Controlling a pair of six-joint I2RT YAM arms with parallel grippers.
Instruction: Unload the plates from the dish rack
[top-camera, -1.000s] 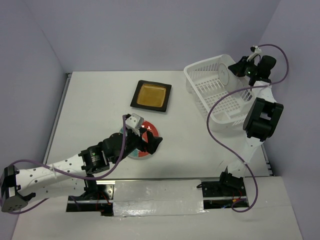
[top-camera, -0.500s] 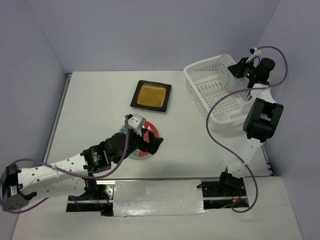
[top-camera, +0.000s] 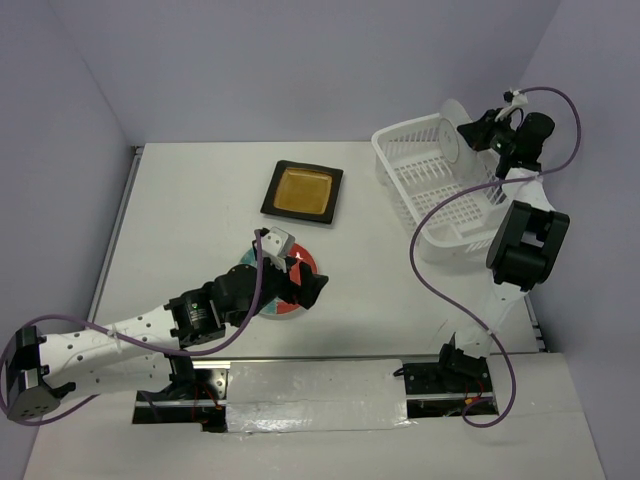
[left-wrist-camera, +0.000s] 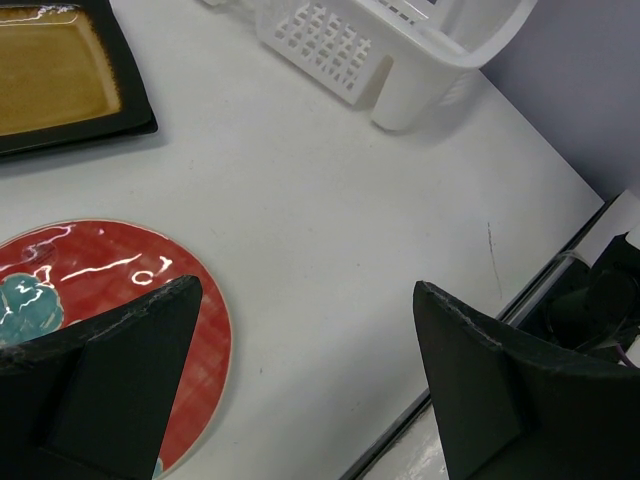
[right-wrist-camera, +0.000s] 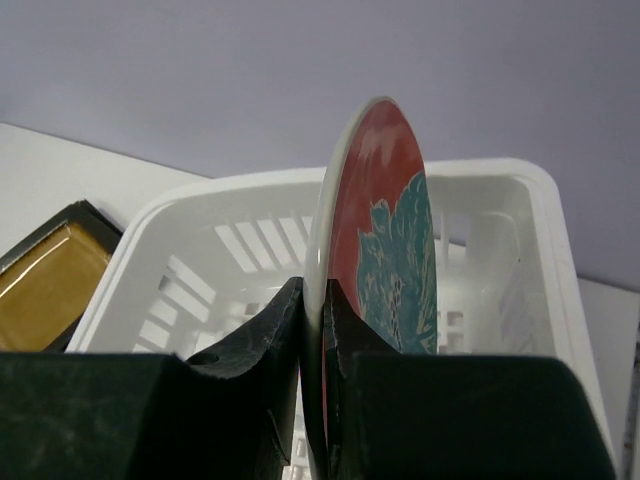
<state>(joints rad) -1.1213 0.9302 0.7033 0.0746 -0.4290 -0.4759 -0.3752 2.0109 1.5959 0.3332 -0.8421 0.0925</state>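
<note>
My right gripper (top-camera: 470, 131) (right-wrist-camera: 316, 300) is shut on the rim of a round plate (top-camera: 453, 125) (right-wrist-camera: 385, 230), white underneath with a red and teal face. It holds the plate upright, still partly in the white dish rack (top-camera: 440, 190) (right-wrist-camera: 190, 250). My left gripper (top-camera: 300, 282) (left-wrist-camera: 305, 330) is open and empty, well above the table beside a round red and teal plate (top-camera: 283, 300) (left-wrist-camera: 90, 270) that lies flat. The square black-rimmed amber plate (top-camera: 303, 192) (left-wrist-camera: 50, 75) lies flat on the table. The teal square plate is not in view.
The rack stands at the back right, close to the purple wall (top-camera: 300, 60). The table's near edge has a metal rail (left-wrist-camera: 480, 330). The right arm's purple cable (top-camera: 430, 240) loops over the rack's front.
The right gripper has lifted the round plate partway out of the rack and slightly right. The left gripper has shifted a little to the right beside the flat round plate.
</note>
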